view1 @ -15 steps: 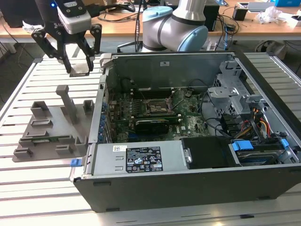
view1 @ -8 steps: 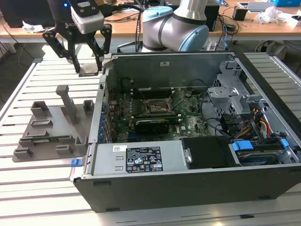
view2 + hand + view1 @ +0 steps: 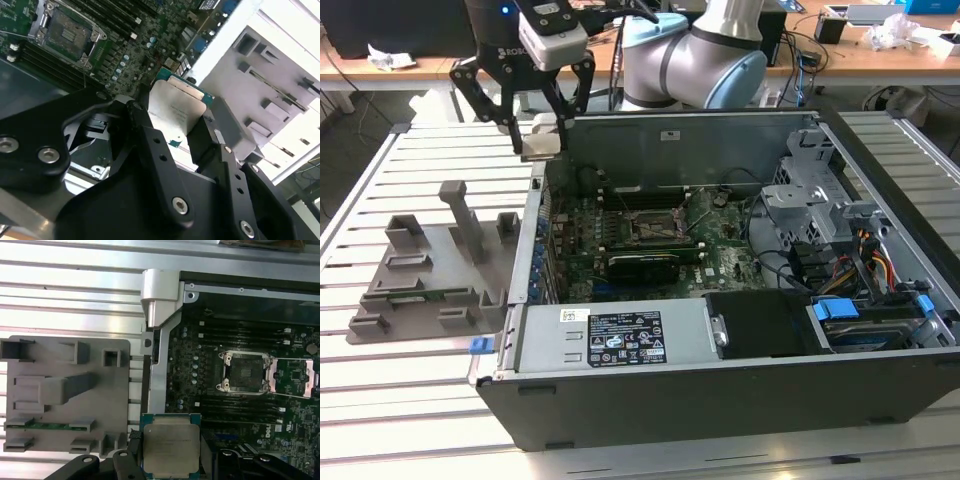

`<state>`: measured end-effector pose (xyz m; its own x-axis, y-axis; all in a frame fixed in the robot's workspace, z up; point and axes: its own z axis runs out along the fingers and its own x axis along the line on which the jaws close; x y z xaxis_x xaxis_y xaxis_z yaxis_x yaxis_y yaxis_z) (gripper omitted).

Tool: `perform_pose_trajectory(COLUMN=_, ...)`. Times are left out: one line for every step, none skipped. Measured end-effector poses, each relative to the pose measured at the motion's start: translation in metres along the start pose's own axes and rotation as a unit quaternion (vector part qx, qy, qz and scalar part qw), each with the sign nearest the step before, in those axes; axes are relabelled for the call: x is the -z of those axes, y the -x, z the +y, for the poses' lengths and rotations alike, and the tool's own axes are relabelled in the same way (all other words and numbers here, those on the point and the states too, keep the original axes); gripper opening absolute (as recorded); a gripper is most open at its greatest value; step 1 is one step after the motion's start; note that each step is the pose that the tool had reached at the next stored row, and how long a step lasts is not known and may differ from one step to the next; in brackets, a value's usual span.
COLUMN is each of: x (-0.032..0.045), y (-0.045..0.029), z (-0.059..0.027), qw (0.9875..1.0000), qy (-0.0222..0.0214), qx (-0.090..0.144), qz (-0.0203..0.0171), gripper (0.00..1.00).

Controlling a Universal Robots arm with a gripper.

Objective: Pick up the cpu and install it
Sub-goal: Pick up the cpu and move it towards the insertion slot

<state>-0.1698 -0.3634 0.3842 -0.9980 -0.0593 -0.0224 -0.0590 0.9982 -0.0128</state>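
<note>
Closest in, black fingers (image 3: 150, 145) of the gripper (image 3: 172, 120), jaws pinching the cpu (image 3: 175, 112) by two opposite edges. Held level in mid-air, dull silver top facing up toward the first wrist view, thin green edge showing along one side. Poised above the case (image 3: 720, 400), over the rim of its wall on the exterior view's left, toward the far end of that wall and touching nothing but the fingers. Inside the case, well apart from the chip, the socket (image 3: 245, 372) on the green board, metal frame around a bare square of contacts, plate folded back to one side. Black memory slots running along both long sides of the socket. Against the case's near wall, a grey power supply (image 3: 610, 340) with a white label; at the end on the exterior view's right, drive bays and a tangle of coloured cables. Outside the case, just beside the wall under the chip, a grey fixture (image 3: 430, 270) on the slatted table (image 3: 400, 400), a green memory stick (image 3: 47, 426) seated in one of its slots. Behind the case, the grey arm (image 3: 700, 60) reaching in over the far wall.
</note>
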Motion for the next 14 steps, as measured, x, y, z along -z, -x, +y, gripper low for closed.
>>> perform_pose_trajectory(x=-0.0002, y=0.0043, z=-0.0003, qw=1.0000, qy=0.0000, qx=0.000, qz=0.0000, gripper=0.55)
perform_pose_trajectory(x=-0.0005, y=0.0089, z=-0.0005, qw=1.0000, qy=0.0000, qx=0.000, qz=0.0000, gripper=0.55)
perform_pose_trajectory(x=-0.0006, y=0.0109, z=-0.0006, qw=1.0000, qy=0.0000, qx=0.000, qz=0.0000, gripper=0.55)
perform_pose_trajectory(x=-0.0007, y=0.0136, z=-0.0008, qw=1.0000, qy=0.0000, qx=0.000, qz=0.0000, gripper=0.55)
perform_pose_trajectory(x=-0.0009, y=0.0168, z=-0.0010, qw=1.0000, qy=0.0000, qx=0.000, qz=0.0000, gripper=0.55)
perform_pose_trajectory(x=-0.0011, y=0.0216, z=-0.0013, qw=1.0000, qy=0.0000, qx=0.000, qz=0.0000, gripper=0.55)
perform_pose_trajectory(x=-0.0013, y=0.0250, z=-0.0015, qw=1.0000, qy=0.0000, qx=0.000, qz=0.0001, gripper=0.55)
perform_pose_trajectory(x=-0.0015, y=0.0283, z=-0.0017, qw=1.0000, qy=0.0000, qx=0.000, qz=0.0000, gripper=0.55)
perform_pose_trajectory(x=-0.0017, y=0.0316, z=-0.0019, qw=1.0000, qy=0.0000, qx=0.000, qz=0.0001, gripper=0.55)
perform_pose_trajectory(x=-0.0018, y=0.0333, z=-0.0020, qw=1.0000, qy=0.0000, qx=0.000, qz=0.0001, gripper=0.55)
perform_pose_trajectory(x=-0.0019, y=0.0355, z=-0.0021, qw=1.0000, qy=0.0000, qx=0.000, qz=0.0001, gripper=0.55)
perform_pose_trajectory(x=-0.0020, y=0.0378, z=-0.0022, qw=1.0000, qy=0.0000, qx=0.000, qz=0.0001, gripper=0.55)
perform_pose_trajectory(x=-0.0022, y=0.0398, z=-0.0024, qw=1.0000, qy=0.0000, qx=0.000, qz=0.0001, gripper=0.55)
perform_pose_trajectory(x=-0.0023, y=0.0427, z=-0.0025, qw=1.0000, qy=0.0000, qx=0.000, qz=0.0000, gripper=0.55)
